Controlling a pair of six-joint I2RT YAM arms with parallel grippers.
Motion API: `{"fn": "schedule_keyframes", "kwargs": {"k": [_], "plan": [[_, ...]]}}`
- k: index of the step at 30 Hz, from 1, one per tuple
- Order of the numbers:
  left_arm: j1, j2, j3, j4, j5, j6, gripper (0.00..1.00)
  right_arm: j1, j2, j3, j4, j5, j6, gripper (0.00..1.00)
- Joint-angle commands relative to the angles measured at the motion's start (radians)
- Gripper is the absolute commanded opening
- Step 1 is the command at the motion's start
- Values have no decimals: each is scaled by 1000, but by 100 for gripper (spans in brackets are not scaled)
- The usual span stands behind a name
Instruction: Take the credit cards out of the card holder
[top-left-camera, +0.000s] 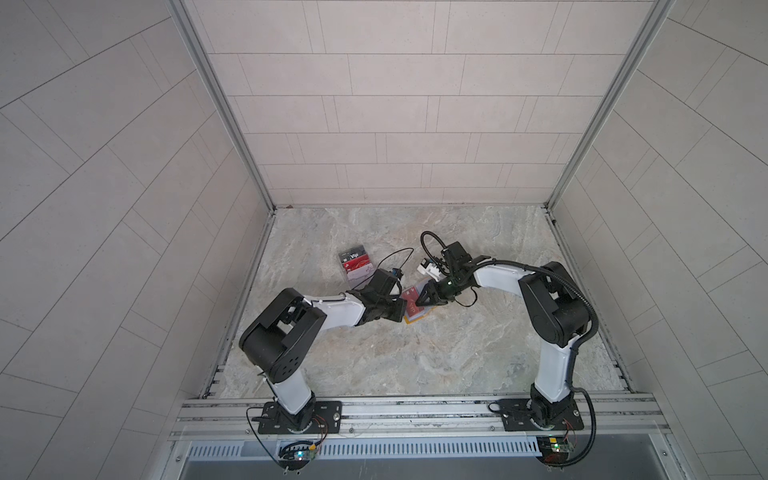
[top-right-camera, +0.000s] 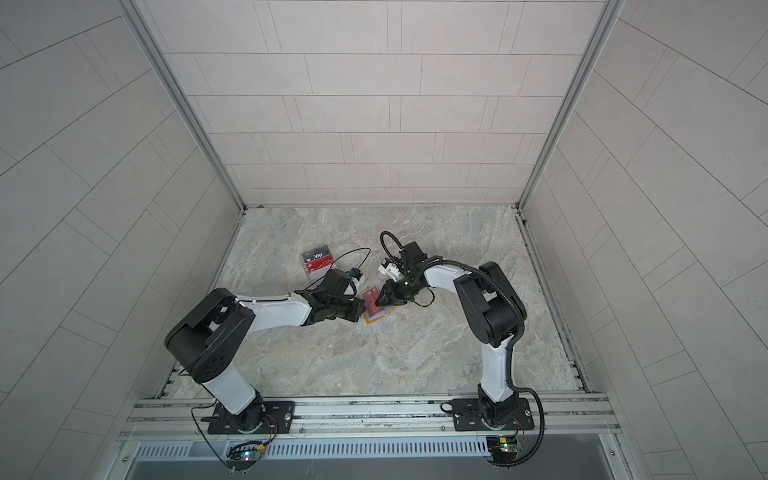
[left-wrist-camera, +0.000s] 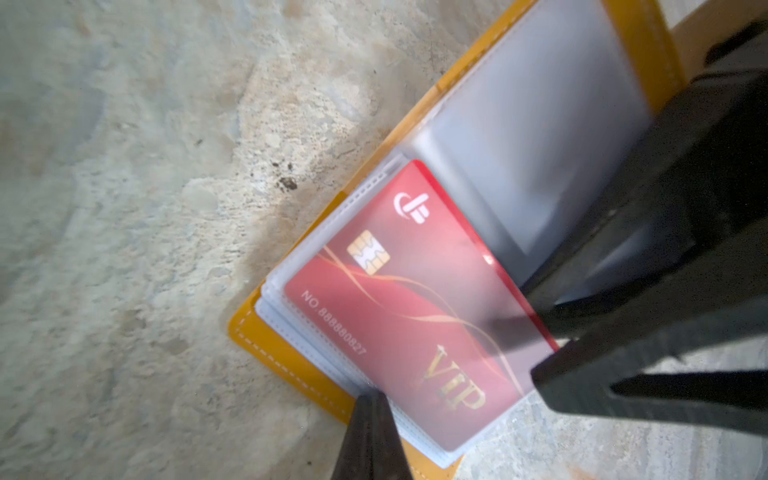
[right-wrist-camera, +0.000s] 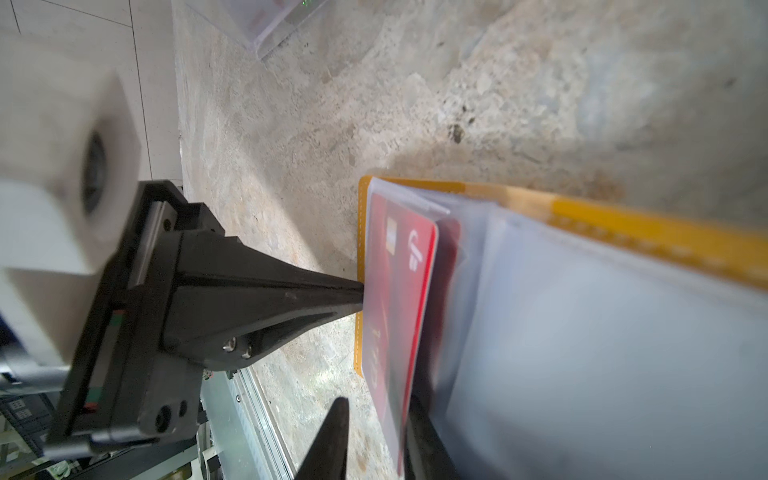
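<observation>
The mustard-yellow card holder (top-left-camera: 419, 319) (top-right-camera: 376, 320) lies open on the marble table, its clear sleeves fanned out (left-wrist-camera: 536, 124). A red credit card (left-wrist-camera: 399, 316) (right-wrist-camera: 395, 291) with gold "VIP" lettering sits in a sleeve, one long edge sticking out. My left gripper (left-wrist-camera: 370, 403) (right-wrist-camera: 358, 296) is shut, its tip pressing on the sleeves by the yellow cover (left-wrist-camera: 282, 361). My right gripper (right-wrist-camera: 378, 411) (left-wrist-camera: 544, 340) is open and straddles the card's exposed edge. One finger (right-wrist-camera: 338, 432) stands apart from the card, and the other lies behind it against the sleeves.
A clear acrylic box (top-left-camera: 355, 266) (top-right-camera: 318, 262) holding a black Vip card and red cards stands behind and left of the holder. Loose black cables (top-left-camera: 395, 257) loop above both wrists. Tiled walls enclose the table on three sides.
</observation>
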Motion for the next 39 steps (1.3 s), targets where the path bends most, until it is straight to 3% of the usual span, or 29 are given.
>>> {"fn": "schedule_keyframes", "kwargs": {"k": [1,13,25,39], "plan": [[-4,32,0,-70,-26,20,0,25,21,6,26,-60,-20,26],[-4,21,3,-91,-62,27,0,19,-14,-26,36,-54,-20,27],[-4,23,17,-119,-88,65,0,7,-44,77,-221,96,-159,33],[-4,26,17,-115,-88,77,0,7,50,159,-182,60,-117,32]]}}
